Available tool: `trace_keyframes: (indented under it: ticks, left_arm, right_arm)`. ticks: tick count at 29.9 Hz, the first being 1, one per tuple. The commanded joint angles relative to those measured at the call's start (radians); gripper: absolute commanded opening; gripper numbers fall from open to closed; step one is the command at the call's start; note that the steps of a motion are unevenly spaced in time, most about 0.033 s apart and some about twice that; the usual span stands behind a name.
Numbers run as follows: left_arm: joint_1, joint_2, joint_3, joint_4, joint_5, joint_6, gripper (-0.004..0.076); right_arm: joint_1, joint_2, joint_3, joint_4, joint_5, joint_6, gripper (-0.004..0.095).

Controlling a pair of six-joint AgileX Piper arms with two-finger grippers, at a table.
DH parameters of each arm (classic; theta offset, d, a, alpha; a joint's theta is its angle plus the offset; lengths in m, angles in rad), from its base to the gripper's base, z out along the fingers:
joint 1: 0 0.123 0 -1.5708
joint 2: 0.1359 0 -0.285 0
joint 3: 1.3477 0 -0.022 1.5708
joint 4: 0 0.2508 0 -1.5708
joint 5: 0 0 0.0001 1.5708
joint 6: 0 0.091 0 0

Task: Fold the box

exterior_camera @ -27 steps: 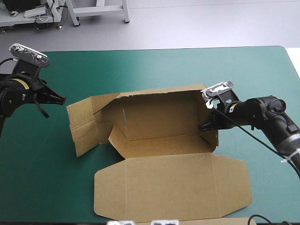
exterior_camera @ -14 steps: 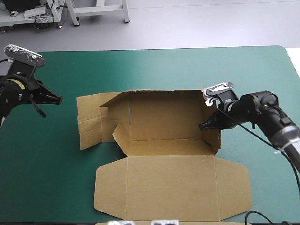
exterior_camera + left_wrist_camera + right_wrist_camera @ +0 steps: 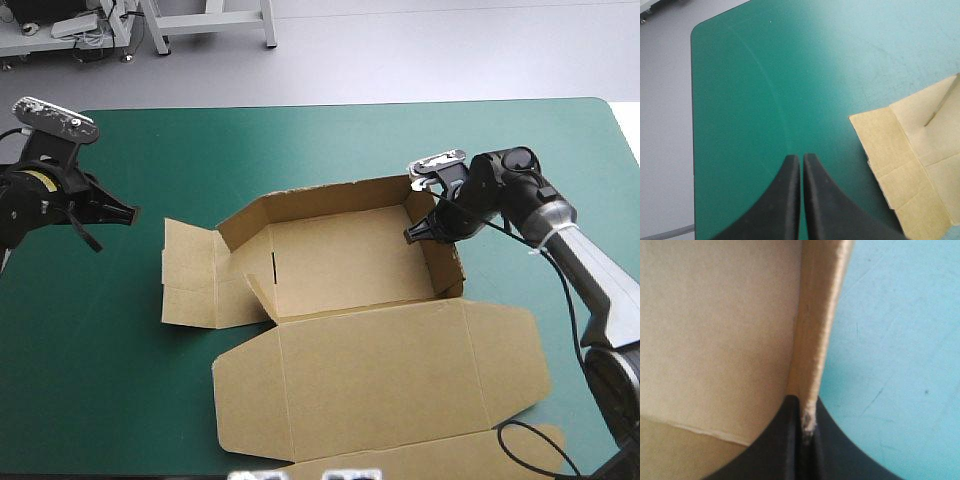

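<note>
The brown box (image 3: 340, 265) sits mid-table as an open tray, its back and right walls raised. Its lid (image 3: 385, 375) lies flat toward the near edge, and its left end flaps (image 3: 195, 280) are spread on the teal-green cover. My right gripper (image 3: 412, 236) is shut on the box's right wall; up close the wall's edge (image 3: 815, 340) runs up from between the black fingers. My left gripper (image 3: 130, 213) hovers shut over bare cover left of the box, holding nothing. Beside the left gripper (image 3: 802, 162), the left flap's corner (image 3: 900, 155) shows.
The table's far left corner (image 3: 695, 32) lies ahead of the left gripper. A strip of more brown board (image 3: 440, 470) shows at the table's near edge. Bare teal-green cover (image 3: 330, 140) runs behind the box.
The right gripper has pulled the right wall down and toward the far side, turning the whole box slightly. The left flaps have shifted. The left arm has barely moved.
</note>
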Motion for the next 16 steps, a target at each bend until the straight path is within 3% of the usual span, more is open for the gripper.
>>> trace_keyframes:
  ticks: [1,9,12,16]
  left_arm:
    - [0.0,-0.023,-0.033,-0.038,-0.04,0.0,0.0007]
    - [0.0,-0.023,-0.033,-0.035,-0.013,0.001,0.0007]
    - [0.0,-0.023,-0.033,-0.035,-0.006,0.001,0.0007]
    - [0.0,-0.023,-0.033,-0.035,0.0,0.001,0.0007]
  right_arm:
    - [-0.003,0.031,-0.034,-0.002,0.052,-0.017,-0.0018]
    - [-0.003,0.056,-0.034,-0.001,0.059,-0.017,0.0031]
    - [-0.003,0.056,-0.034,0.001,0.059,-0.017,0.0184]
    - [-0.003,0.053,-0.034,-0.001,0.059,-0.019,0.053]
